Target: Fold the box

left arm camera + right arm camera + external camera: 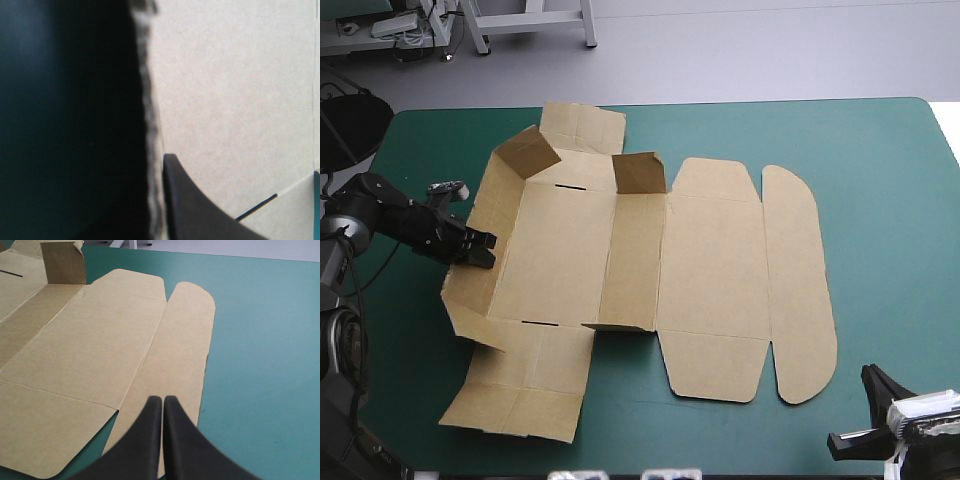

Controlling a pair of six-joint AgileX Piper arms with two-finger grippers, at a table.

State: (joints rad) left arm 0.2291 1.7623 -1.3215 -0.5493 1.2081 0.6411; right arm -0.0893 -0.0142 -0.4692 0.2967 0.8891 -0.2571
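One box (560,250) and two hands here: left hand (480,245) clamped on the box's raised left wall (485,195), the box sitting left of middle on the teal-green tabletop (890,200) with two small flaps (640,172) up and its lid (715,260) flat, right hand (162,399) closed tight off by the near-right corner.

1. The box (710,270) is brown board, matt and finely grained; its cut edge at the left pincer (485,250) looks rough and fibrous.
2. The teal-green tabletop cover (880,200) is smooth and even, with a soft sheen.
3. The right pincer (163,400) has black fingers (180,440), smooth and matt, like plastic.
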